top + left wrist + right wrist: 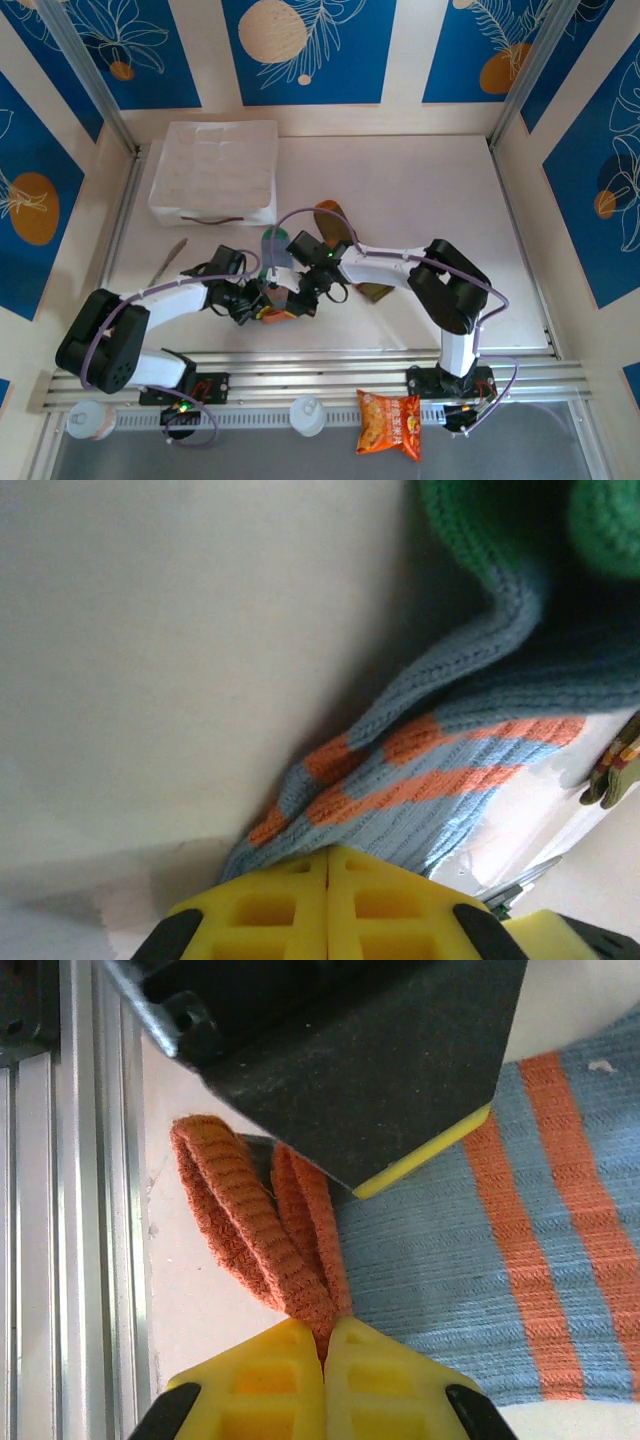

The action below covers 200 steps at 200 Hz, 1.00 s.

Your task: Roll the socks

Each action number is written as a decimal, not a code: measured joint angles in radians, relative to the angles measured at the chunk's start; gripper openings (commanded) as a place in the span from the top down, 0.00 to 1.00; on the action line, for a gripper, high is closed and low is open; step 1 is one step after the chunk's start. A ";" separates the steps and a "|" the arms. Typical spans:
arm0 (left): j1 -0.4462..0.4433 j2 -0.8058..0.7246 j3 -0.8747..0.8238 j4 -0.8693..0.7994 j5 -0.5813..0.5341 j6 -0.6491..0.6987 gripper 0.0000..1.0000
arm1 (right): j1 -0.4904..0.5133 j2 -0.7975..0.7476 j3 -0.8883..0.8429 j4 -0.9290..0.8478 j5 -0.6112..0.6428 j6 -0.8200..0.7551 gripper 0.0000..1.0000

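Note:
The grey-blue sock [274, 246] with orange stripes lies mid-table, its green heel [480, 520] toward the back. My left gripper [262, 308] has its yellow jaws pressed together on the striped edge of this sock [440, 770], which rises off the table from the tips [328, 855]. My right gripper [325, 1335] is shut on the sock's orange ribbed cuff [240, 1230], close beside the left gripper's black body [340, 1060]. The olive-brown sock [375, 292] lies partly under the right arm.
A white lidded box [213, 170] stands at the back left. A thin stick [168, 262] lies behind the left arm. Aluminium rails [300, 365] run along the near edge, with an orange snack packet [390, 422] and two white knobs [307, 415] beyond them.

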 measured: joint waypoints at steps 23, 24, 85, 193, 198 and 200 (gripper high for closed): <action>-0.002 -0.067 0.029 -0.098 -0.070 0.011 0.60 | -0.002 0.028 0.021 -0.008 -0.003 0.011 1.00; -0.002 -0.067 0.029 -0.098 -0.070 0.011 0.60 | -0.002 0.028 0.021 -0.008 -0.003 0.011 1.00; -0.005 -0.287 0.137 -0.314 -0.169 0.018 0.76 | -0.019 0.084 0.053 -0.027 -0.011 0.039 1.00; -0.067 -0.190 -0.005 -0.087 -0.079 -0.106 0.89 | -0.016 0.114 0.082 -0.029 -0.018 0.074 0.86; -0.067 -0.186 -0.013 -0.085 -0.084 -0.106 0.89 | -0.016 0.114 0.082 -0.028 -0.018 0.079 0.83; -0.067 -0.183 -0.017 -0.084 -0.087 -0.108 0.89 | -0.016 0.115 0.081 -0.027 -0.018 0.074 0.81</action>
